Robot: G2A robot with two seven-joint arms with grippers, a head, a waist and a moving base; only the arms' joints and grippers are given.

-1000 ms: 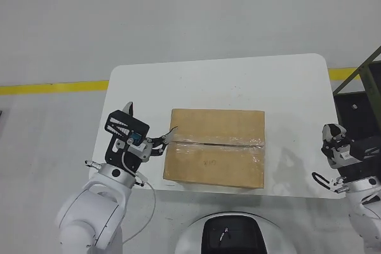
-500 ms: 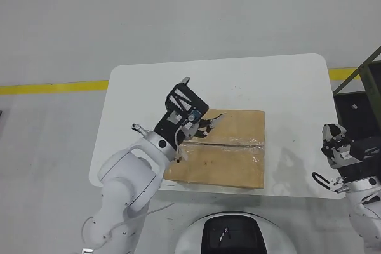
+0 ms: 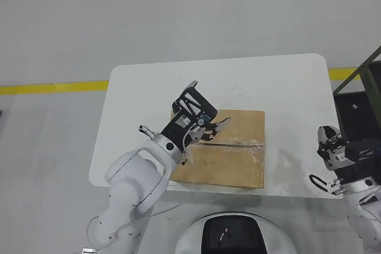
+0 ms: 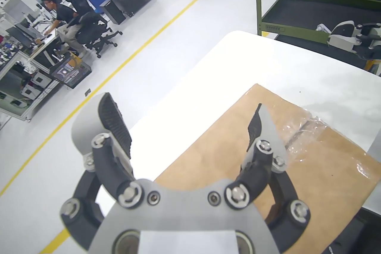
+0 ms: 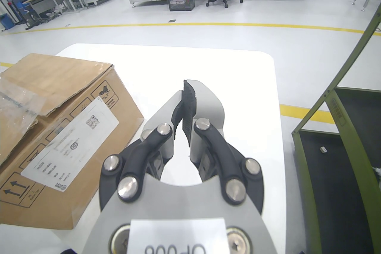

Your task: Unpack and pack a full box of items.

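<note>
**Spread left tool over a sealed box, right tool closed at the bench edge**

In the middle of the white bench [image 3: 273,82], toward its near edge: a brown cardboard box [image 3: 238,162], flaps down. Along the centre seam, running left to right, a strip of clear tape [image 3: 241,145], wrinkled at the right end. On the box's right side wall, a white printed label [image 5: 71,145].

Above the far-left part of the box top: the left tool [image 4: 181,109], fingers spread wide with nothing between them. Contact with the cardboard impossible to tell. Ribbed black pads [image 4: 114,124] facing inward.

At the near-right edge of the bench, well apart from the box: the right tool [image 5: 187,94], fingers pressed together, nothing pinched.

Right of the bench, on the floor: a green cart [image 5: 342,148] with dark shelves. Beyond the far side of the bench, a yellow floor line [image 3: 47,87].
</note>
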